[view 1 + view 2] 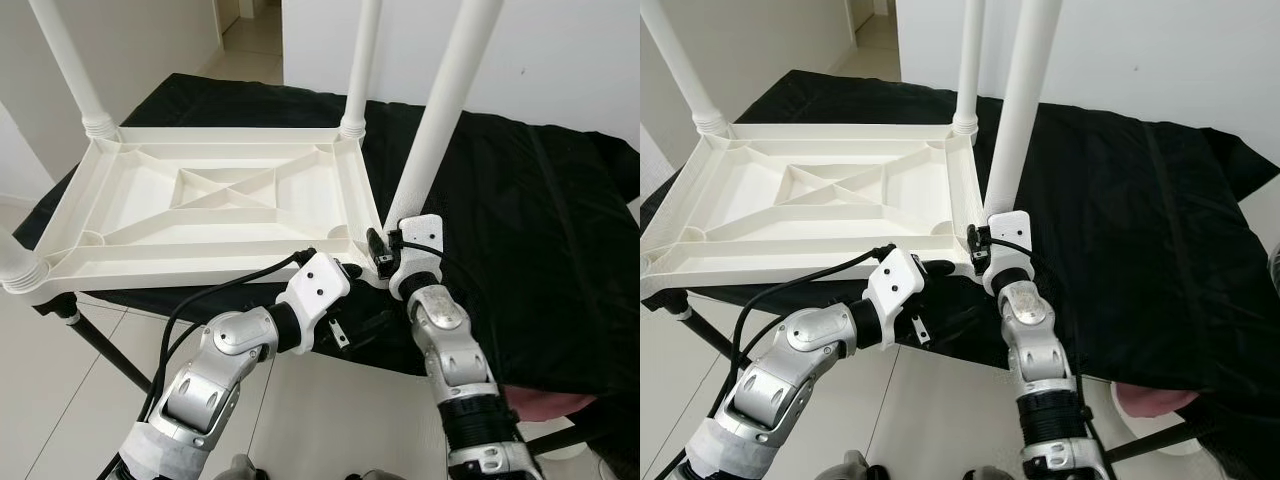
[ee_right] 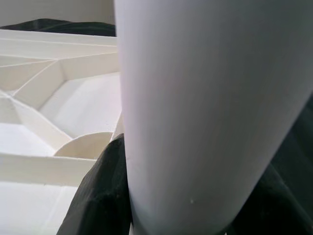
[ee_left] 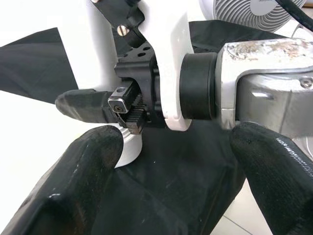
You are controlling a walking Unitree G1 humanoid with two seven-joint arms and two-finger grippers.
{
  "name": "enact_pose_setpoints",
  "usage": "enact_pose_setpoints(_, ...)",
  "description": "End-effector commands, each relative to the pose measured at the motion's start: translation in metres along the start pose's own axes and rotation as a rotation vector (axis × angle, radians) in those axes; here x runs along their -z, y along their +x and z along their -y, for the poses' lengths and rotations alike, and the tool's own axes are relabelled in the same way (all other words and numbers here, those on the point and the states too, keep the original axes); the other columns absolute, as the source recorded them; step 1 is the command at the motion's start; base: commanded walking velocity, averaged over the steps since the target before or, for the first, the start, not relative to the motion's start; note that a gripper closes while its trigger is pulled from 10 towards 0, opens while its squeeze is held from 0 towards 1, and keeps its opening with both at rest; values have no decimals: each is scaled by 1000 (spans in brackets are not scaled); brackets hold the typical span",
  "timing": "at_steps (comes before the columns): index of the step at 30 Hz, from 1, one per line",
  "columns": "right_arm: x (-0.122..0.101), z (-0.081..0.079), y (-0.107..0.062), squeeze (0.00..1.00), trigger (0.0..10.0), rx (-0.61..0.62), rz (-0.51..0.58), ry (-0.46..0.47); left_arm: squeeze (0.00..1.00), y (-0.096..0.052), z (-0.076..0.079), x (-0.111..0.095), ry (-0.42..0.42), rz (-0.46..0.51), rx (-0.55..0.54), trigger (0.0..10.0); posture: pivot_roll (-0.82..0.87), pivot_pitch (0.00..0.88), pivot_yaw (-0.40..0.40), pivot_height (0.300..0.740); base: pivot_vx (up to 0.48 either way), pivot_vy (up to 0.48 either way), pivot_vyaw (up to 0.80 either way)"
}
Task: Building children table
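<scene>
1. Nearest you, the left gripper (image 1: pixel 352 268) sits fingers apart, holding nothing, beside the tabletop's (image 1: pixel 200 195) near corner.
2. Your right gripper (image 1: pixel 385 252) is clamped on the leg (image 1: pixel 440 110) low down, by its socket. Smooth plastic, probably slippery, so grip near the base.
3. Farther back, the upside-down tabletop rests on a black-draped stand (image 1: pixel 540 200); it looks light and stiff.
</scene>
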State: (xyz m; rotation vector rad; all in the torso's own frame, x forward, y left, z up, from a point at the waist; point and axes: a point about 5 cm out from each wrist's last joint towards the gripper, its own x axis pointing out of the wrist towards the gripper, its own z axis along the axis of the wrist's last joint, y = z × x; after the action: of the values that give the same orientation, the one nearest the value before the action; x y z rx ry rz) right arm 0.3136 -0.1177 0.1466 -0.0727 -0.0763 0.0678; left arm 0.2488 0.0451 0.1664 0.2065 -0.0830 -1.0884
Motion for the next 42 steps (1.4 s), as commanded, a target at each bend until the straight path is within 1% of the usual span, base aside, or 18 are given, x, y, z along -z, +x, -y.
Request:
enact_pose_setpoints(1, 9, 4, -5, 0, 10000, 55, -45, -14, 0, 0, 0, 4, -7, -17, -44, 10000, -58, 40, -11, 740, 0, 0, 0)
enact_pose_setpoints(2, 7, 0, -6, 0, 10000, 49, -36, -4, 0, 0, 0, 4, -6, -17, -44, 10000, -58, 40, -11, 740, 0, 0, 0)
enact_pose_setpoints(9, 4, 0, -7, 0, 10000, 44, -34, 0, 0, 0, 0, 4, -3, -18, -41, 10000, -59, 30, -10, 740, 0, 0, 0)
enact_pose_setpoints(10, 4, 0, -7, 1000, 10000, 41, -32, 5, 0, 0, 0, 4, -1, -19, -40, 10000, -59, 30, -10, 740, 0, 0, 0)
enact_pose_setpoints(14, 1, 1, -7, 1000, 10000, 41, -29, 12, 0, 0, 0, 4, 1, -19, -41, 10000, -58, 26, -11, 740, 0, 0, 0)
enact_pose_setpoints(19, -2, 7, -4, 1000, 10000, -12, -7, 11, 0, 1, -1, 4, 3, -18, -42, 10000, -60, 18, -14, 740, 0, 0, 0)
enact_pose_setpoints(20, -2, 9, -3, 722, 10000, -49, -10, 19, 0, 1, -1, 4, 3, -18, -42, 10000, -60, 18, -14, 740, 0, 0, 0)
enact_pose_setpoints(21, -2, 9, -3, 722, 10000, -49, -10, 19, 0, 1, -1, 4, 3, -18, -42, 10000, -60, 18, -14, 740, 0, 0, 0)
enact_pose_setpoints(22, -1, 10, -1, 0, 10000, -107, -13, 24, 0, 1, -1, 4, 3, -18, -42, 10000, -61, 13, -13, 740, 0, 0, 0)
enact_pose_setpoints(25, 3, 16, 2, 0, 10000, -330, -30, 11, 0, 1, -2, 4, 6, -18, -41, 10000, -62, 11, -12, 740, 0, 0, 0)
enact_pose_setpoints(26, 3, 16, 2, 0, 10000, -330, -30, 11, 0, 1, -2, 4, 6, -18, -41, 10000, -62, 11, -12, 740, 0, 0, 0)
enact_pose_setpoints(27, 3, 18, 3, 0, 10000, -391, -18, -22, 0, 1, -2, 4, 6, -19, -41, 10000, -63, 10, -11, 740, 0, 0, 0)
enact_pose_setpoints(29, 3, 18, 3, 0, 10000, -391, -18, -22, 0, 1, -2, 4, 6, -19, -41, 10000, -63, 10, -11, 740, 0, 0, 0)
enact_pose_setpoints(31, 3, 19, 4, 0, 10000, -450, -8, -55, 0, 1, -2, 4, 7, -19, -40, 10000, -61, 10, -11, 740, 0, 0, 0)
enact_pose_setpoints(32, 4, 22, 11, 0, 10000, -556, -14, -98, 0, 1, -3, 4, 8, -19, -40, 10000, -61, 8, -6, 740, 0, 0, 0)
enact_pose_setpoints(33, 4, 22, 11, 0, 10000, -556, -14, -98, 0, 1, -3, 4, 8, -19, -40, 10000, -61, 8, -6, 740, 0, 0, 0)
enact_pose_setpoints(38, 4, 21, 23, 0, 10000, -695, -21, -142, 0, 2, -5, 3, 13, -17, -43, 10000, -60, 6, 2, 740, 0, 0, 0)
enact_pose_setpoints(42, 8, 21, 27, 0, 10000, -744, -46, -143, 0, 2, -5, 3, 14, -16, -46, 10000, -60, 6, 2, 740, 0, 0, 0)
